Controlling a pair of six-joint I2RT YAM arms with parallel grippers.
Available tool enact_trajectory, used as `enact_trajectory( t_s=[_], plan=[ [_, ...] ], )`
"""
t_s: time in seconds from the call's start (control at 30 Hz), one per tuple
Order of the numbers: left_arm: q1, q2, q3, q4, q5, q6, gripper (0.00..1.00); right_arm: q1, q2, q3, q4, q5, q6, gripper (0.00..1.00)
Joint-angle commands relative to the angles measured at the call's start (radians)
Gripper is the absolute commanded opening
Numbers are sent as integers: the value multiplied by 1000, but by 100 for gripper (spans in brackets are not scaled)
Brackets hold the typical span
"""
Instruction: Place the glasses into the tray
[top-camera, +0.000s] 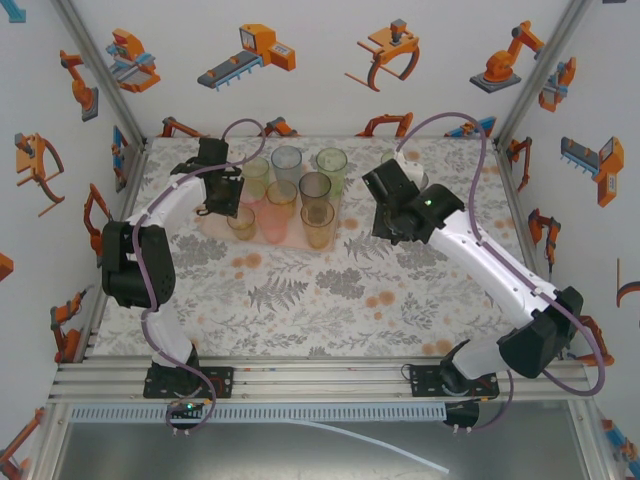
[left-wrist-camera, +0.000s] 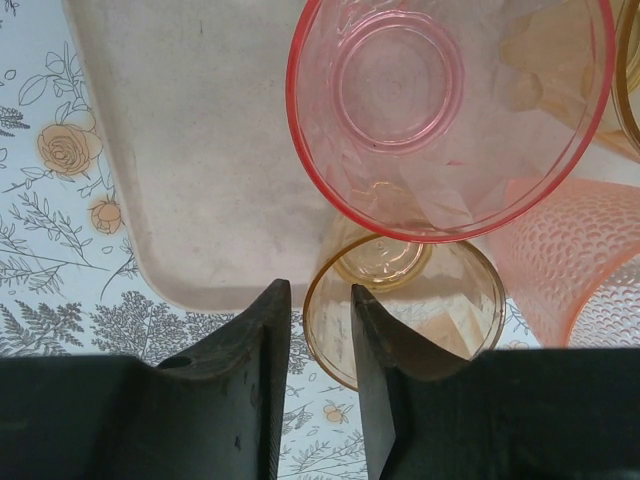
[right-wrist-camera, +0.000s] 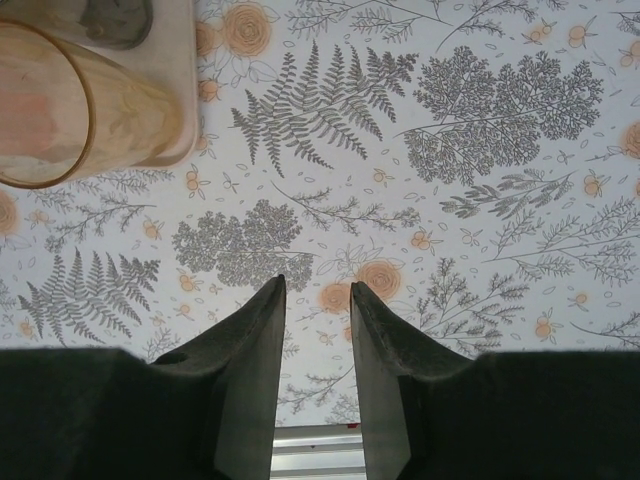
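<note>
Thin, light, slick plastic glasses (top-camera: 300, 195), likely easy to tip or crush: best pinched gently across a rim wall. Clustered upright on the pink tray (left-wrist-camera: 200, 160) at the back left of the table. Left end effector (left-wrist-camera: 320, 300) narrowly parted beside an amber tumbler (left-wrist-camera: 405, 305), grasping nothing; right end effector (right-wrist-camera: 317, 300) likewise empty above bare tablecloth.

In the overhead view the left hand (top-camera: 222, 196) is covering the nine o'clock end of the tray (top-camera: 300, 238). In the left wrist view the pink glass (left-wrist-camera: 450, 110) is running off the top edge, the textured orange glass (left-wrist-camera: 565, 265) is being cropped at three o'clock, and the amber glass (left-wrist-camera: 420, 300) is being overlapped by the pink one. In the right wrist view a yellow glass (right-wrist-camera: 70, 105) is being cut off at ten o'clock.
</note>
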Motion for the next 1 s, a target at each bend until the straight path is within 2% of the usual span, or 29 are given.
enact_trajectory(
  t_s=[0.0,0.17,0.37,0.47,0.67,0.83,0.97],
  plan=[
    [2,-16,-3,-6,-7,14,36,-21,-1,-6,24,-5,-14,36],
    [16,-66,-11,-30,-6,30,40,-103,27,8,40,-36,-46,42],
    [25,-165,4,-89,11,50,53,-264,128,66,76,-55,-138,43],
    [25,-210,7,-113,22,52,54,-354,205,114,113,-94,-178,43],
    [25,-283,16,-169,69,27,73,-481,391,276,148,-144,-241,43],
    [23,-351,27,-220,185,33,91,-544,568,429,147,-171,-272,43],
    [25,-393,42,-278,250,53,98,-573,672,511,146,-176,-278,42]
  ],
)
